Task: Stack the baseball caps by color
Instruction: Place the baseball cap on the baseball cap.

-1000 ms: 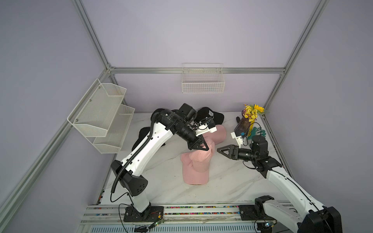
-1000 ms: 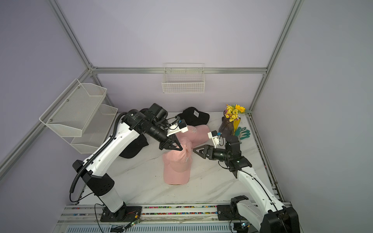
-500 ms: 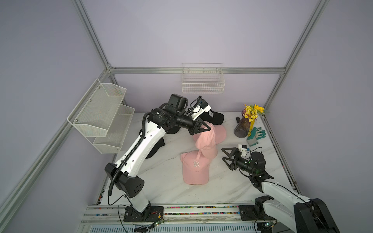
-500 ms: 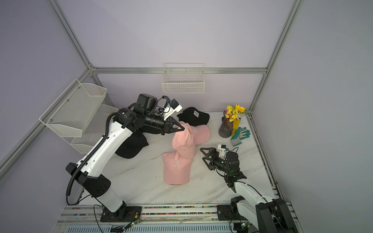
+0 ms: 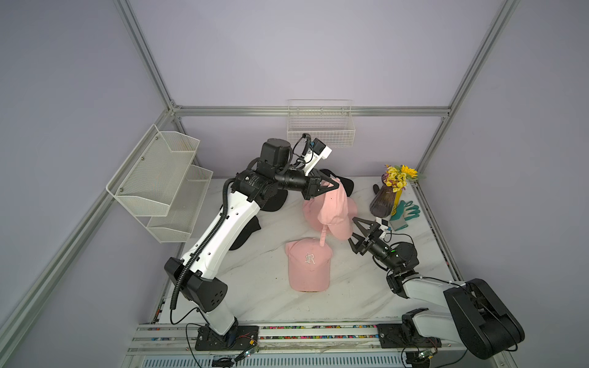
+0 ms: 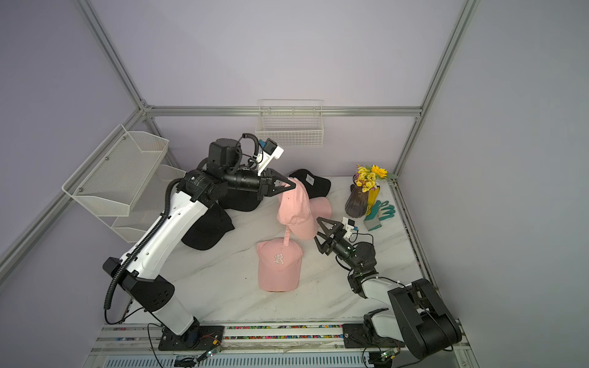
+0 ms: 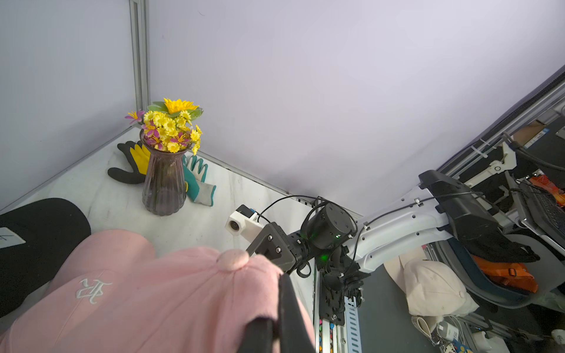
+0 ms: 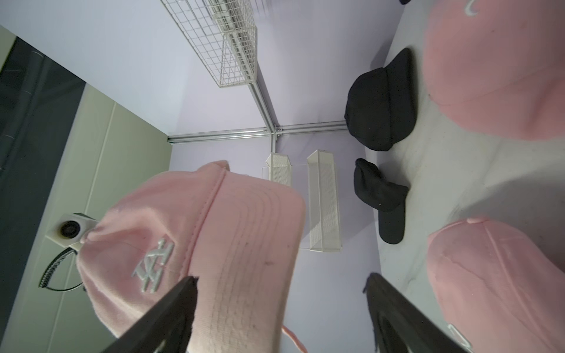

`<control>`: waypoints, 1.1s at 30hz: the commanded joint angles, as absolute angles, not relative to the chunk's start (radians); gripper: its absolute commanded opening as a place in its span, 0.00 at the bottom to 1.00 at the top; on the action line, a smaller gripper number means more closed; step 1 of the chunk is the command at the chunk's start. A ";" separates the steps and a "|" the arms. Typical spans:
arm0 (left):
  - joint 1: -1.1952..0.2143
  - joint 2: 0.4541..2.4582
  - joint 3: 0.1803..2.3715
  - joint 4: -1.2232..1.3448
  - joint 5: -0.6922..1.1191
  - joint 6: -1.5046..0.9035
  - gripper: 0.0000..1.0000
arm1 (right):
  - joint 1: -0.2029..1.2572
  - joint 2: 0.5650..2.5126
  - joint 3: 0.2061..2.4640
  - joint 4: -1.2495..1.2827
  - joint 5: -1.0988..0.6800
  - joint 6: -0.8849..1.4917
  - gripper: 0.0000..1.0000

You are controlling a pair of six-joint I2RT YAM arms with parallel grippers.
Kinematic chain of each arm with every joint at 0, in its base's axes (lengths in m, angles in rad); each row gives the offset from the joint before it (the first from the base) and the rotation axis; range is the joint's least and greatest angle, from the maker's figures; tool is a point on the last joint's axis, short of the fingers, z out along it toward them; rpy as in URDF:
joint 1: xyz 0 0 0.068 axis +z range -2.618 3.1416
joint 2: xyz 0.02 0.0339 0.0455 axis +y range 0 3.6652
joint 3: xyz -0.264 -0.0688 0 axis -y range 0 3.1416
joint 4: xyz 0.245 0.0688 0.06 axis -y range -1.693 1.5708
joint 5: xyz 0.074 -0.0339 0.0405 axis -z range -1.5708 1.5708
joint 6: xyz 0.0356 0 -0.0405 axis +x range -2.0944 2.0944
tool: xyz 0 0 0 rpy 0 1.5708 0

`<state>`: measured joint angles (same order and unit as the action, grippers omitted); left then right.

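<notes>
Baseball caps (image 5: 307, 264), three pink and three black, all sit to the left of the flower vase (image 5: 382, 204) on the marble table (image 5: 255, 286). The hanging pink cap (image 5: 333, 207) is up in the air just left of the vase, pinched at its rear edge by the left gripper (image 5: 333, 184), whose jaws are pressed tight on the fabric; its strap dangles down. Below it, nearer the arm bases than the vase, the logo-up pink cap (image 6: 279, 264) lies flat on the table. The third pink cap (image 6: 322, 207) rests on the table between the hanging one and the vase. The right gripper (image 5: 354, 235) sits in front of the vase with its jaws spread wide and gripping nothing; in the right wrist view the hanging cap's brim (image 8: 244, 244) lies in the gap, close to one finger (image 8: 171, 305), though contact cannot be told. The tagged black cap (image 6: 310, 183) lies left of the vase by the back wall. The other black caps (image 6: 239, 200) (image 6: 207, 232) are farther left. Teal gloves (image 5: 404, 213) lie just right of the vase.
</notes>
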<state>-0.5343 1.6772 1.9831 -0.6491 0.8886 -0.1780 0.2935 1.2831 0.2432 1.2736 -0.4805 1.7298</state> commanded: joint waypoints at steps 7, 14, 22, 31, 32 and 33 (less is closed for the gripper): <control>-0.502 1.631 1.929 -0.445 0.974 -0.318 0.00 | 0.305 1.222 0.299 1.356 -0.439 1.793 0.73; -0.495 1.636 1.904 -0.447 0.987 -0.315 0.00 | 0.306 1.176 0.273 1.308 -0.431 1.761 0.43; -0.439 1.627 1.844 -0.531 0.956 -0.254 0.00 | 0.315 0.949 0.294 0.910 -0.434 1.582 0.00; -0.433 1.673 1.768 -0.634 0.871 -0.110 0.00 | 0.576 0.532 0.386 0.079 -0.044 1.372 0.00; -0.433 1.679 1.754 -0.633 0.862 -0.101 0.00 | 0.622 0.540 0.395 0.052 0.001 1.372 0.00; -0.433 1.683 1.746 -0.634 0.855 -0.095 0.00 | 0.671 0.553 0.408 0.032 0.058 1.370 0.00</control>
